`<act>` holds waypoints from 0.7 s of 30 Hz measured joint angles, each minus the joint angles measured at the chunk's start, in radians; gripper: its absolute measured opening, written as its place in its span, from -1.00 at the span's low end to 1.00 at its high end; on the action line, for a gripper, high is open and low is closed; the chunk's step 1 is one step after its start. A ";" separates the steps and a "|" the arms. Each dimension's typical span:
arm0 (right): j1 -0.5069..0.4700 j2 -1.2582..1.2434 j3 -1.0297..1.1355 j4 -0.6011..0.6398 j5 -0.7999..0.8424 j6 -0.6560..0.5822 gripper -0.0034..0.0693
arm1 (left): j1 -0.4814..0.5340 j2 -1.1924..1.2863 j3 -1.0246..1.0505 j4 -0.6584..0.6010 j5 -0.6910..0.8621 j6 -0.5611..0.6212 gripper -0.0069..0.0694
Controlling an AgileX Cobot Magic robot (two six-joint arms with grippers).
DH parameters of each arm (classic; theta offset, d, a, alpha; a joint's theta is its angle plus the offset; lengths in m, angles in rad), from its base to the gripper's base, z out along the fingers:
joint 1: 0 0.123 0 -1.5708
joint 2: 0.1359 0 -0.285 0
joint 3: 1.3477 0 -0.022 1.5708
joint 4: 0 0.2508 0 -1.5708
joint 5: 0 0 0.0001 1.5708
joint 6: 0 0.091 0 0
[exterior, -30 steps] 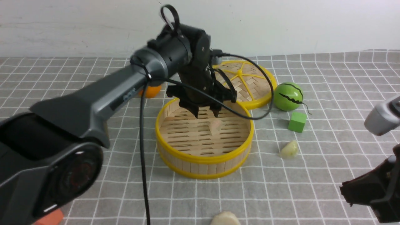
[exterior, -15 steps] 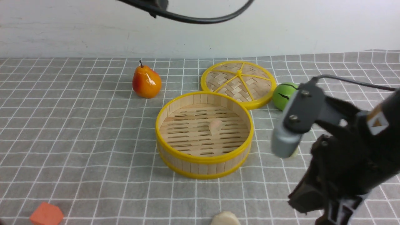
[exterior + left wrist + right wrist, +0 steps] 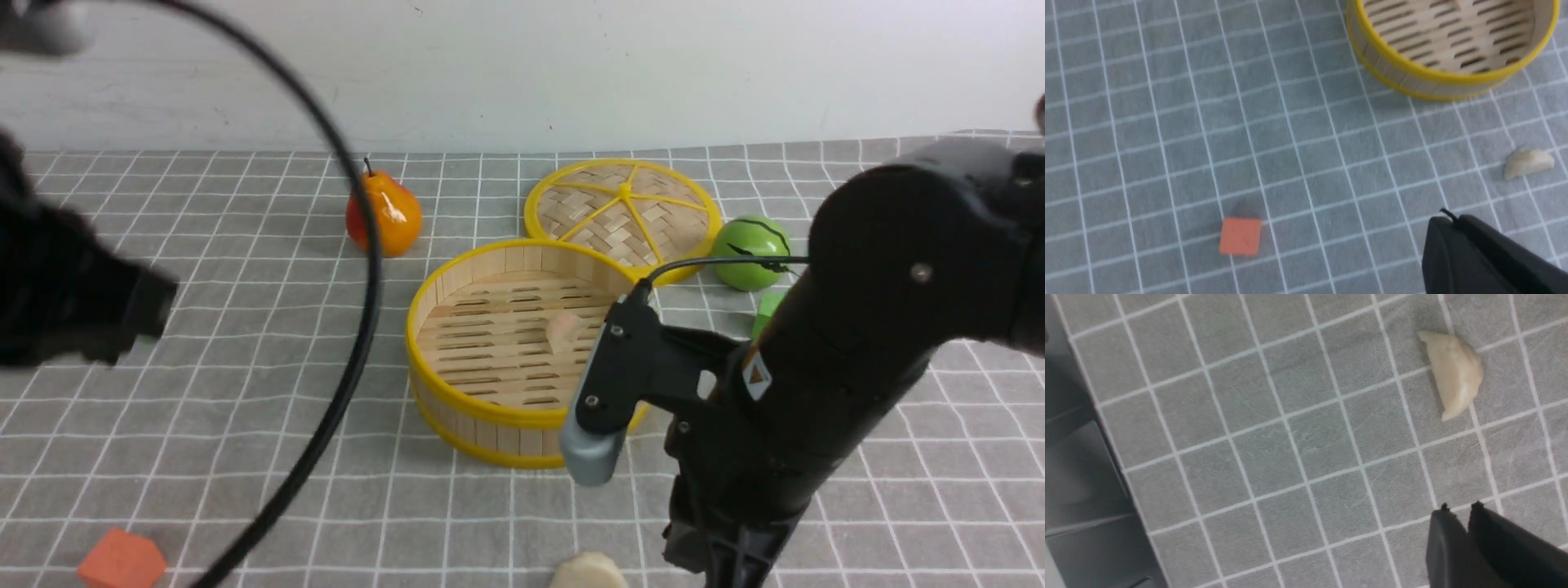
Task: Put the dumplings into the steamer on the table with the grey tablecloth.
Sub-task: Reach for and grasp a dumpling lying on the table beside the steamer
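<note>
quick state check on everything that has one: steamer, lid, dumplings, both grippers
steamer: upright, uncovered, one dumpling inside
lid: off, lying flat on the grey tablecloth behind the steamer
pinkish dumpling: in the steamer, on its slotted floor
white dumpling: loose on the grey tablecloth, outside the steamer
left gripper: shut, empty
right gripper: jaws a crack apart, nothing between them
</note>
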 joint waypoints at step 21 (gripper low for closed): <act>0.000 0.339 -0.001 -0.042 -0.331 -0.194 0.58 | 0.000 -0.348 0.421 -0.111 -0.050 -0.014 -0.86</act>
